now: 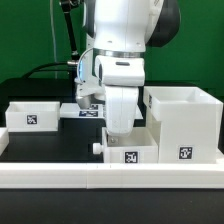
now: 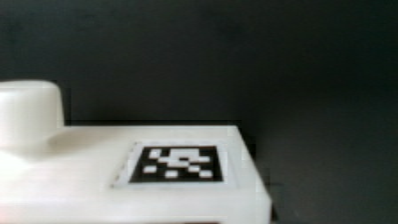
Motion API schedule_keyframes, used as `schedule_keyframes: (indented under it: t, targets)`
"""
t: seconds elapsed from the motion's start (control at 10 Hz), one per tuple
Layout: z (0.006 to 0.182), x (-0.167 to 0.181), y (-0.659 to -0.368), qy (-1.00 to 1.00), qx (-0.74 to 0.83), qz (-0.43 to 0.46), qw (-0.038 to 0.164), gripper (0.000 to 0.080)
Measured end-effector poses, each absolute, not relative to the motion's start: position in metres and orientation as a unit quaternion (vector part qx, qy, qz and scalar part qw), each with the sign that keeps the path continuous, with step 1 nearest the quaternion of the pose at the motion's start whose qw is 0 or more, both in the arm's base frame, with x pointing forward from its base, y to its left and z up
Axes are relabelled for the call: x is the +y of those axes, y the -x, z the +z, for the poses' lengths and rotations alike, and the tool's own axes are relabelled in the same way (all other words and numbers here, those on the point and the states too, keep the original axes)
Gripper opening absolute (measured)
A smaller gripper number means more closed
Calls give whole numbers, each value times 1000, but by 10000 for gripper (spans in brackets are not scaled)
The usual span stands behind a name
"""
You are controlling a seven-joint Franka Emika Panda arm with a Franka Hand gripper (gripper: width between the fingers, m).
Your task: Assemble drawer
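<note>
The claw (image 1: 118, 131) sits low over the middle tray (image 1: 130, 155), just behind the long front rail (image 1: 60, 178). I cannot tell whether its fingers are spread or pinching. The tall box (image 1: 185, 122) stands just beside that tray on the exterior view's right. The other tray (image 1: 30, 116) lies well apart on the left.

Open black table (image 1: 50, 142) lies unobstructed between the left tray (image 1: 30, 114) and the front tray (image 1: 130, 153). On the exterior view's right the tall housing box (image 1: 185, 122) stands just beside the front tray, closing that side. The low rail (image 1: 100, 178) bars the near edge. The arm (image 1: 120, 60) fills the space above the front tray.
</note>
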State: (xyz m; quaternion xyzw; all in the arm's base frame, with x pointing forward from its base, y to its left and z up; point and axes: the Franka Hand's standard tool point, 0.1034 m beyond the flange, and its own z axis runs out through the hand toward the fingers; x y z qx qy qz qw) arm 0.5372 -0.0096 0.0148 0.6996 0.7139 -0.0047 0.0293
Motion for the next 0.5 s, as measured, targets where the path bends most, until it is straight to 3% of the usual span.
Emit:
schedule_keyframes:
  t: [0.5]
  targets:
    - [15,-10,-538,-699,715,-4,31,42]
